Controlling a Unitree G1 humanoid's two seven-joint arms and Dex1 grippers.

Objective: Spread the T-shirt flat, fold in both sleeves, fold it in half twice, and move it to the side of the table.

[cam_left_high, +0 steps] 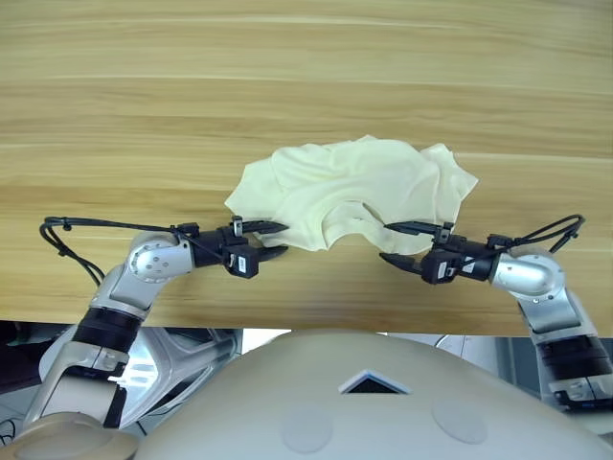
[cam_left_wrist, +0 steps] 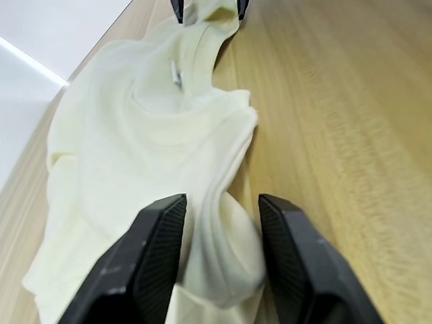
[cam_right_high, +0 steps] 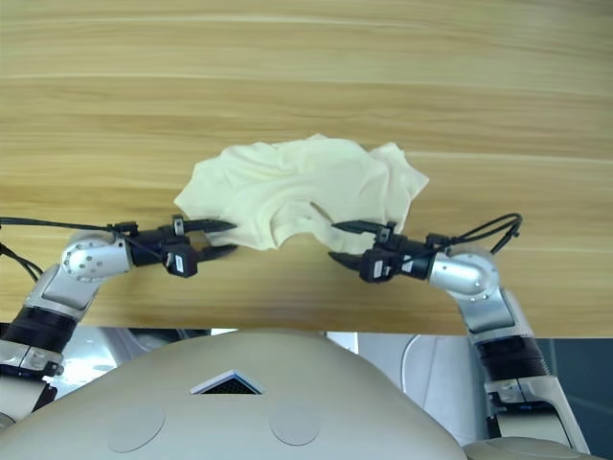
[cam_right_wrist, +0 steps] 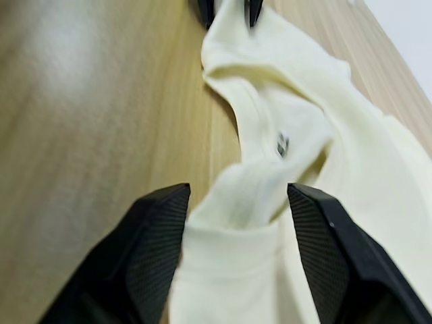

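Cream T-shirt (cam_left_high: pixel 354 182) lies crumpled near the front edge of the tabletop (cam_left_high: pixel 287 77), and the left gripper (cam_left_high: pixel 276 241) and right gripper (cam_left_high: pixel 393 243) each straddle its near hem with jaws parted, apparently placed to pinch and pull it flat.

The T-shirt (cam_left_high: pixel 354 187) is a plain pale cream-yellow with no print, slightly darker in its folds. A small grey label (cam_left_wrist: pixel 176 74) sits inside its collar. Under the T-shirt the table (cam_left_high: pixel 287 77) is light honey-coloured wood with long grain streaks in paler and browner bands. At the T-shirt's near edge the left gripper (cam_left_high: pixel 284 240) and right gripper (cam_left_high: pixel 384 241) are black, their fingers (cam_left_wrist: pixel 158 250) finely ribbed.
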